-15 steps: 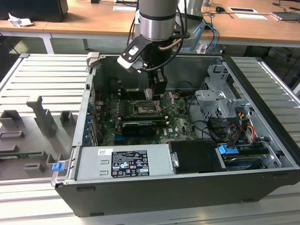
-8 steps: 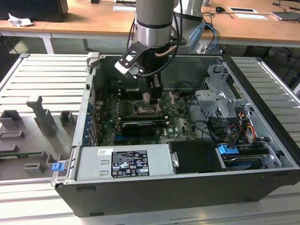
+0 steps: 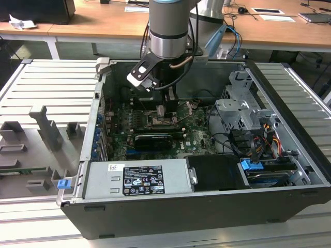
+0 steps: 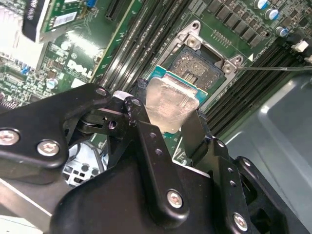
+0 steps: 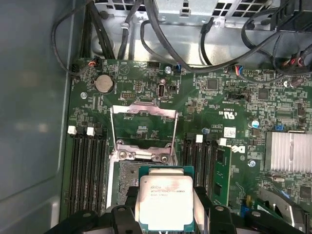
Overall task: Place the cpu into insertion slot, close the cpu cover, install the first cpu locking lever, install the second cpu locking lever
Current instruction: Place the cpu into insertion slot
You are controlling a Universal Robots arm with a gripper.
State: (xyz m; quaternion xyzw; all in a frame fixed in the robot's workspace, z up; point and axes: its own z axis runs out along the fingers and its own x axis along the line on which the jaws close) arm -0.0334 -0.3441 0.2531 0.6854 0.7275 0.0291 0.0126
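End effector (image 5: 165,207) clamped on the cpu (image 5: 165,197), fingers (image 5: 202,200) on two opposite edges, lid side facing the first wrist view. The cpu hangs over the near part of the insertion slot (image 5: 126,178); can't tell if it touches. In the second wrist view the far part of the slot (image 4: 199,63) is uncovered beyond the chip (image 4: 170,100). The cpu cover (image 5: 144,109) is flipped up, hinged at the slot's far edge. The arm (image 3: 168,31) reaches down into the open computer case (image 3: 181,214) on the ribbed worktop (image 3: 51,82), above the green motherboard (image 5: 229,97).
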